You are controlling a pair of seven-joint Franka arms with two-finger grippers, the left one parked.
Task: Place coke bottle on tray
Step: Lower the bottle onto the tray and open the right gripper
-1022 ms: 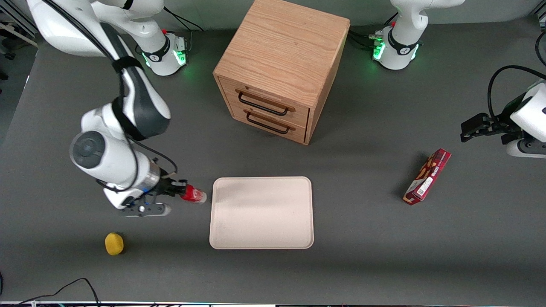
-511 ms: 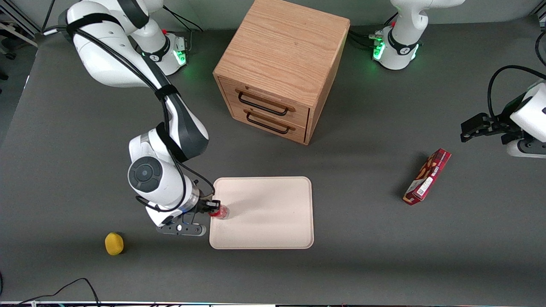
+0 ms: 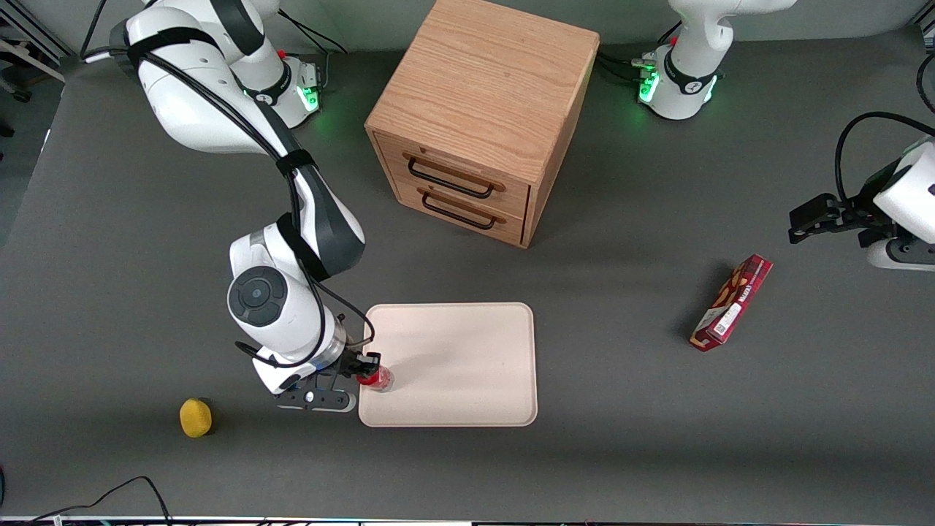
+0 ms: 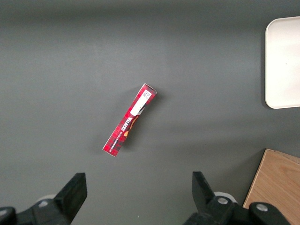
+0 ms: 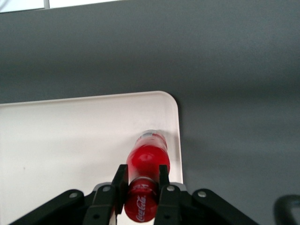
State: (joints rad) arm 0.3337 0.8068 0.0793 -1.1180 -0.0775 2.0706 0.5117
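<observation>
Holding the small red coke bottle (image 5: pixel 146 173) near its red cap, your black two-finger gripper (image 5: pixel 142 187) is clamped on it, one finger on each side. Bottle's clear base points down at the flat pale beige tray (image 5: pixel 56 140), close to a rounded corner and the low rim; cannot tell if the base touches yet. From the front, the gripper (image 3: pixel 363 367) and bottle (image 3: pixel 375 377) sit over the tray (image 3: pixel 467 365) edge at the working arm's end, nearer the camera.

Judgement: placing step, nearly done. Next you need to settle the base flat on the tray, then open the fingers and lift straight up so the narrow bottle isn't tipped. Margin to the rim looks slim.
</observation>
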